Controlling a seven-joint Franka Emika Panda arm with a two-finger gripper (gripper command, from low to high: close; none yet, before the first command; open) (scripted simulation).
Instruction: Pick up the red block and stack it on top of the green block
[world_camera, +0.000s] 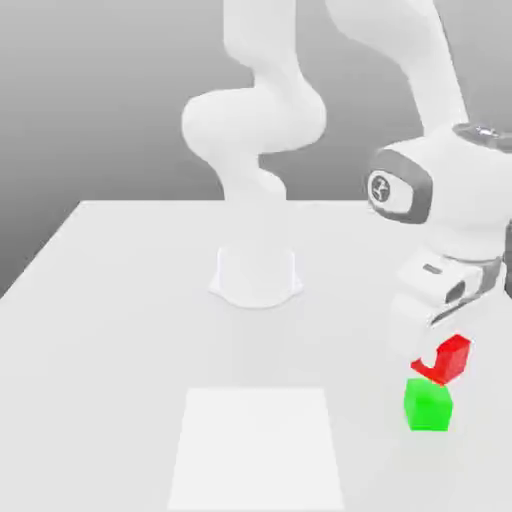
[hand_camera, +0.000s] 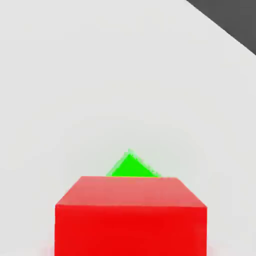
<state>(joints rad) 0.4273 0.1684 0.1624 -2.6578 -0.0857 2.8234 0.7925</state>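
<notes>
From the exterior view's left you see the arm's base (world_camera: 256, 275) on the white table (world_camera: 110, 300); to its right, your gripper (world_camera: 432, 352) is clenched around the red block (world_camera: 452, 357), held just above the green block (world_camera: 428, 404), which sits on the table near its right side

End effector (world_camera: 437, 357) closed, pointing down; arm bent overhead.
</notes>
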